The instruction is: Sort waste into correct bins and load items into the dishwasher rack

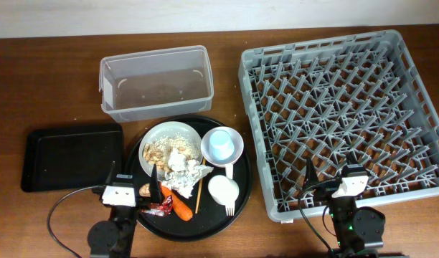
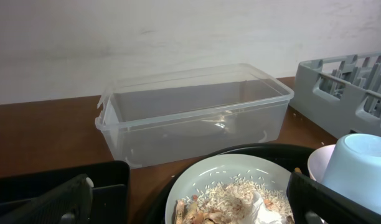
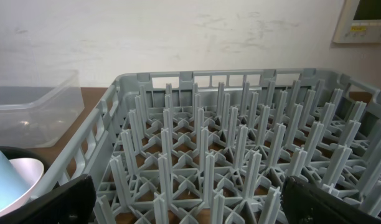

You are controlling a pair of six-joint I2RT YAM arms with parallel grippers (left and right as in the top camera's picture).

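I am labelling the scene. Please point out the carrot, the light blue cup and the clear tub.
carrot [image 1: 181, 206], overhead view, middle of its body.
light blue cup [image 1: 220, 145], overhead view, its centre.
clear tub [image 2: 197, 134], left wrist view, near wall.

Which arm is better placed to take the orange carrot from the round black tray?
Left. The left gripper is open at the near edge of the round tray, close beside the carrot; the right gripper hangs over the dishwasher rack, farther away.
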